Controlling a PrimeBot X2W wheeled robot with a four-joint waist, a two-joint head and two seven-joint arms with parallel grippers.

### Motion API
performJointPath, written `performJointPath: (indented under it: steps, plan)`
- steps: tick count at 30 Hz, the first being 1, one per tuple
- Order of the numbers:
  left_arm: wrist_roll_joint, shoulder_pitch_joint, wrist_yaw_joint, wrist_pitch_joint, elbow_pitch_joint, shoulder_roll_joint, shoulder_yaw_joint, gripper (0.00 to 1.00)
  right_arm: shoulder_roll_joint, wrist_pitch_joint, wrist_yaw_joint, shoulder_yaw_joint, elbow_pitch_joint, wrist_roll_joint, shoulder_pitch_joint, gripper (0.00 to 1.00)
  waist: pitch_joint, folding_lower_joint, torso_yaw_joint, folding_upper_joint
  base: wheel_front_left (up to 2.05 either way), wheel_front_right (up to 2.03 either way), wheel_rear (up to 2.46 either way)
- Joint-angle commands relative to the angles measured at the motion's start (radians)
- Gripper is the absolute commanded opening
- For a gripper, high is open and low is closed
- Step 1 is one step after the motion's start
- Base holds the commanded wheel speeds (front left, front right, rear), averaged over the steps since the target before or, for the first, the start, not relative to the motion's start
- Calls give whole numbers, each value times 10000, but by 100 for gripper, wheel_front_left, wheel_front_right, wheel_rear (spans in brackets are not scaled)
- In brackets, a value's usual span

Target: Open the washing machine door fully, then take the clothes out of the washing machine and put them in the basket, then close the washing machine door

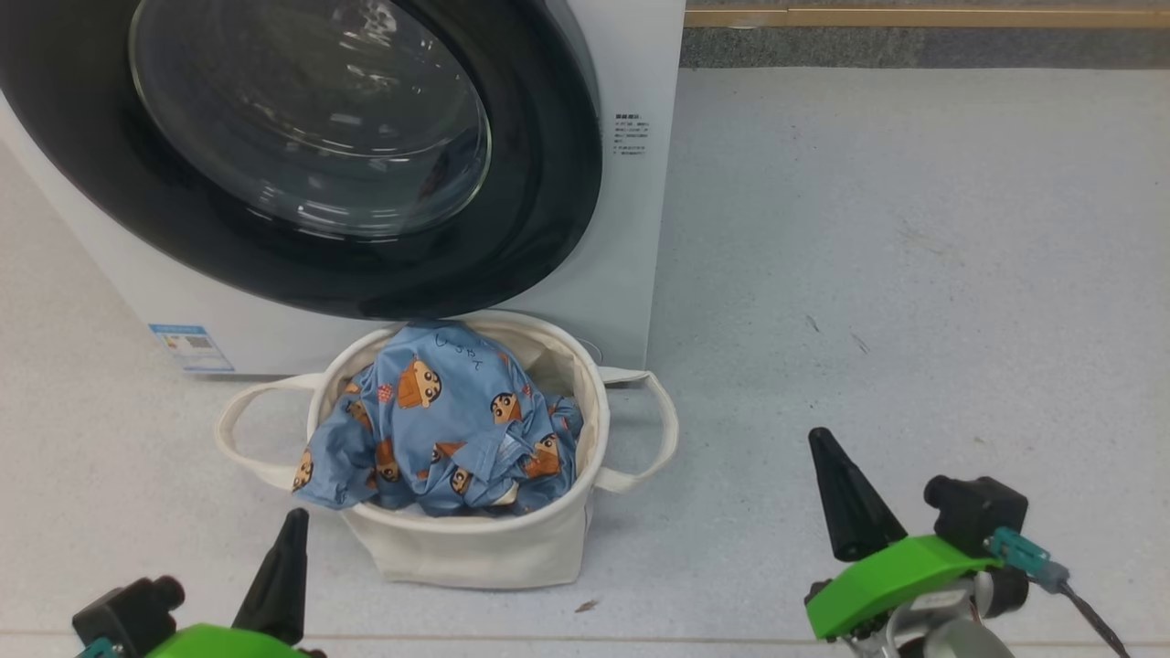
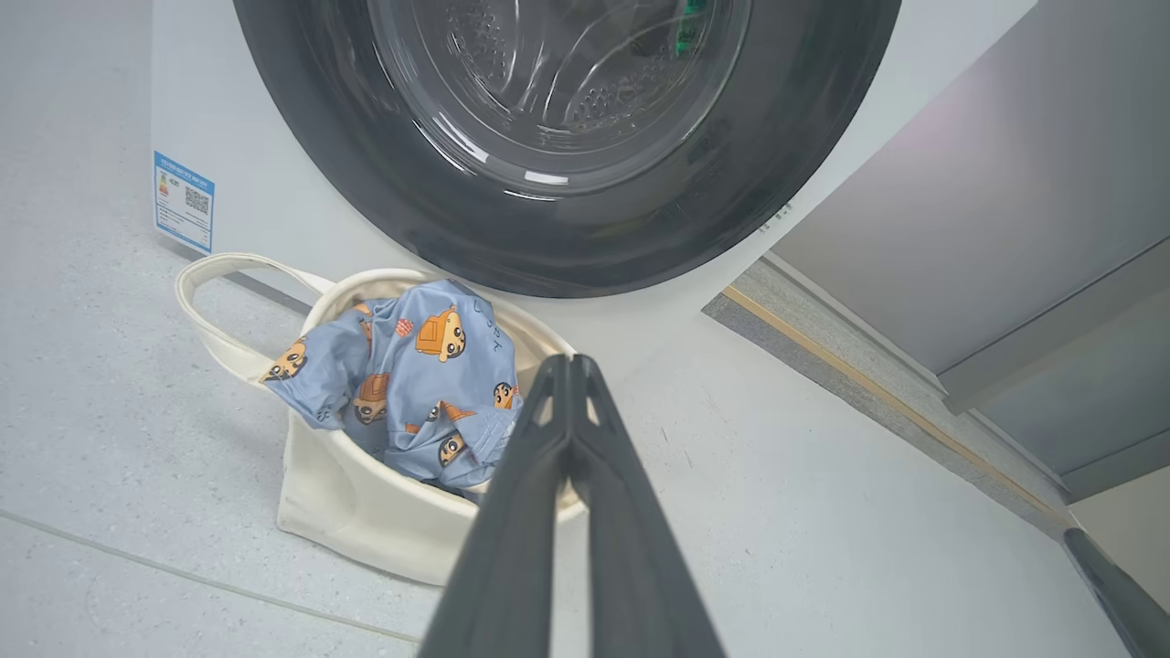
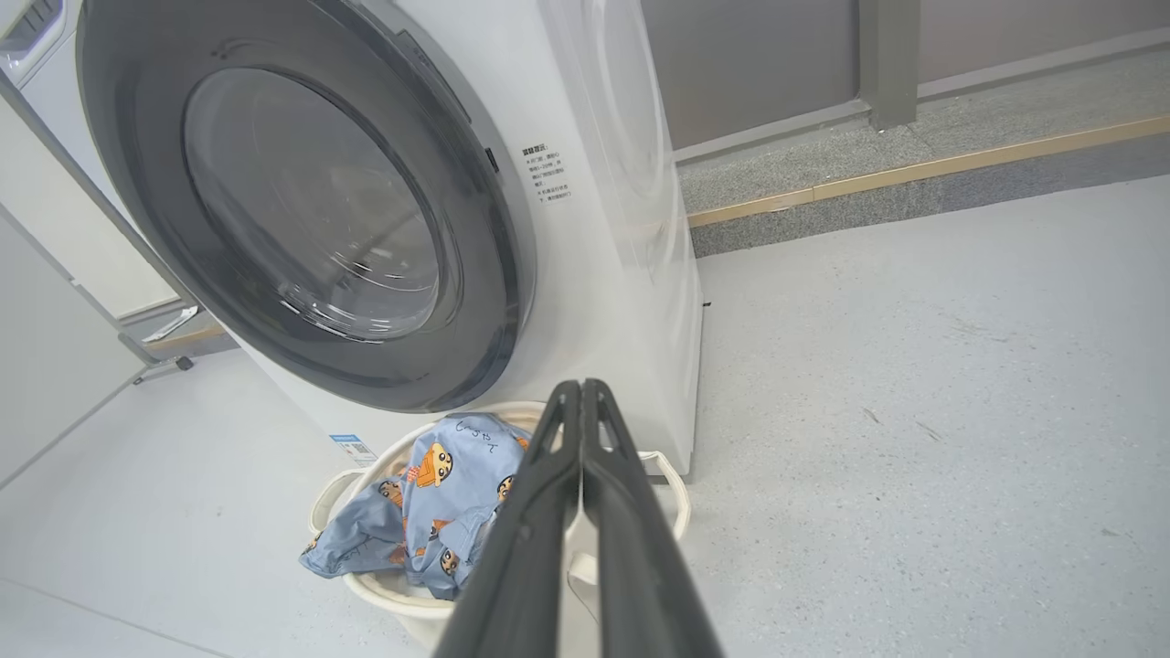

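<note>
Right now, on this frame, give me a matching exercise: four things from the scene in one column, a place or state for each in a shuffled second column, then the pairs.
Things:
1. door
2. clothes
3. basket
4. left gripper

Places and states:
A. standing on the floor just below the door
B. shut, holding nothing
C. closed flat against the washing machine
D. heaped in the basket, one edge hanging over the rim

Pairs: 1-C, 2-D, 3-A, 4-B
</note>
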Motion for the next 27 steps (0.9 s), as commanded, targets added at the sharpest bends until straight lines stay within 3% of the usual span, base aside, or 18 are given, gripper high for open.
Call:
performJointPath:
  steps: [1,27]
  plan:
    - [-236,-381,-97,59,-227,48,293,0,-41,87,0,-139,-289,384,-359,0,-10,-2,4,0,0,0,0]
    - [-1952,-542,-400,530,131,-458,922,0,-44,586,-1,-831,-199,3125,-231,0,-116,-2,49,0,0,0,0]
